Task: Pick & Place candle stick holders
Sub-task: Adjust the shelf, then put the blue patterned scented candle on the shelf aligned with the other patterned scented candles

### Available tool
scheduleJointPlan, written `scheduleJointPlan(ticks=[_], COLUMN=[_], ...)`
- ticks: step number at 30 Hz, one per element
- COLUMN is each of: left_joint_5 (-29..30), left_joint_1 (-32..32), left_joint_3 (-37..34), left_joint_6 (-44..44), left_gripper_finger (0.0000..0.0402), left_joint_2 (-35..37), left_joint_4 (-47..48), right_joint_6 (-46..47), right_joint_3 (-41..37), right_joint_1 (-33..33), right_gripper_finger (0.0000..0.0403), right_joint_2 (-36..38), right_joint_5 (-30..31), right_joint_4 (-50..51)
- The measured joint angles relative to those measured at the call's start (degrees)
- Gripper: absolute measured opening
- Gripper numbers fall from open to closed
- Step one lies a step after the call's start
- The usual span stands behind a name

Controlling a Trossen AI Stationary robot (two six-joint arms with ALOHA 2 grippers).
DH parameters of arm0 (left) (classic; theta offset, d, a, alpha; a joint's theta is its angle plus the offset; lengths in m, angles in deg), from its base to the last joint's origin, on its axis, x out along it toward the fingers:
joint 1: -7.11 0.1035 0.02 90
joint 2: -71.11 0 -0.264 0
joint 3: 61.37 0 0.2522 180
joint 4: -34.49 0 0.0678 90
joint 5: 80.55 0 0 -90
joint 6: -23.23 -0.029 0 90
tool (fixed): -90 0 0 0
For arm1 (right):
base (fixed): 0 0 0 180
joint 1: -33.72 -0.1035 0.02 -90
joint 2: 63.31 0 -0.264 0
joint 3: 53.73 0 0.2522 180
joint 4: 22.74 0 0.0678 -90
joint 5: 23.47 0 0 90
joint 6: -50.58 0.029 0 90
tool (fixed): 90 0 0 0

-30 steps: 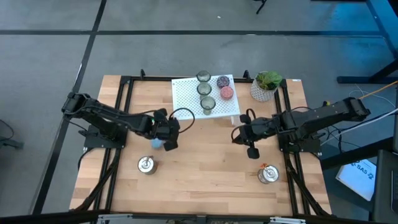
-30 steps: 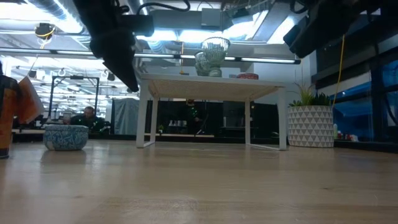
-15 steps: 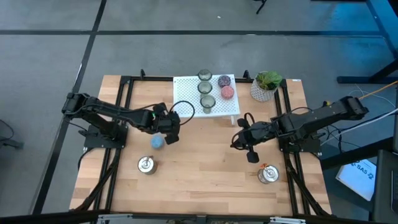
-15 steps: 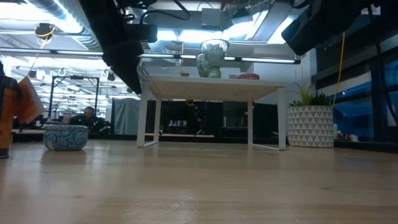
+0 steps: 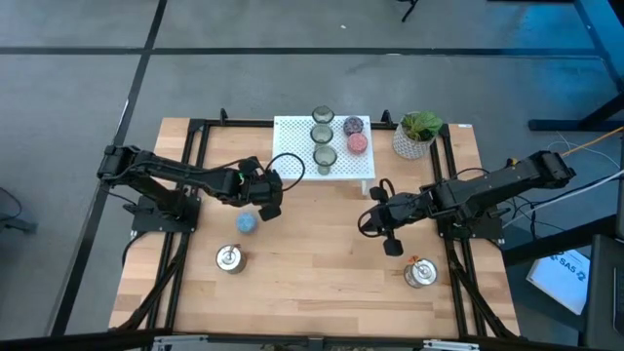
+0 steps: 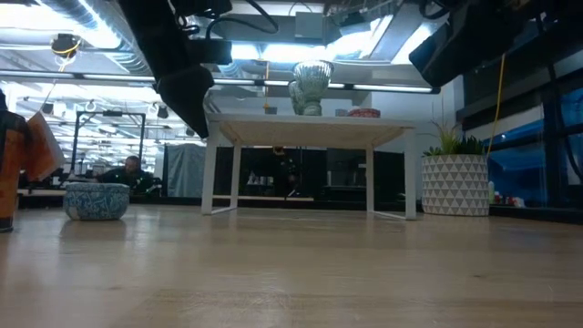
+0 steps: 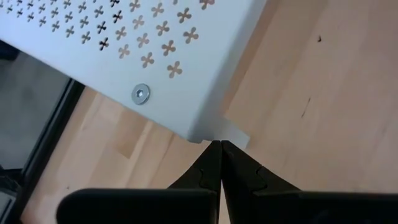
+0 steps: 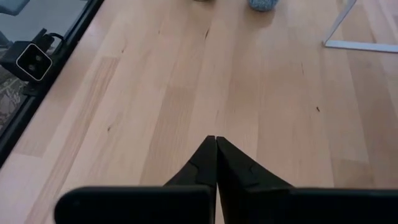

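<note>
The blue candle stick holder (image 5: 248,222) sits alone on the counter (image 5: 322,283), just near of the left gripper (image 5: 270,210), which is clenched and empty by the white perforated rack's (image 5: 292,156) near-left corner. To pick it well, that gripper should spread its fingers, centre over the cup's rim and descend straight. The right gripper (image 5: 392,248), also clenched and empty, waits mid-counter.

Wood table (image 5: 322,263): rack (image 5: 292,151), plant pot (image 5: 413,144), blue cup (image 5: 248,222), 2 silver cups (image 5: 229,258).
</note>
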Motion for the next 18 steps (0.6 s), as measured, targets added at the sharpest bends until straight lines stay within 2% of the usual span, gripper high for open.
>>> scheduleJointPlan(ticks=[10,18], left_joint_5=[-1.2,-1.7], left_joint_1=[-1.1,-4.4], left_joint_3=[0.0,0.0], left_joint_6=[-0.1,4.3], left_gripper_finger=[0.0002,0.0001], left_joint_2=[0.4,6.7], left_joint_4=[3.2,6.0], right_joint_6=[0.0,0.0], right_joint_3=[0.0,0.0], right_joint_1=[0.0,0.0], right_gripper_finger=[0.0002,0.0002], right_joint_2=[0.0,0.0], right_joint_5=[0.2,0.2], right_joint_4=[-0.4,-0.8])
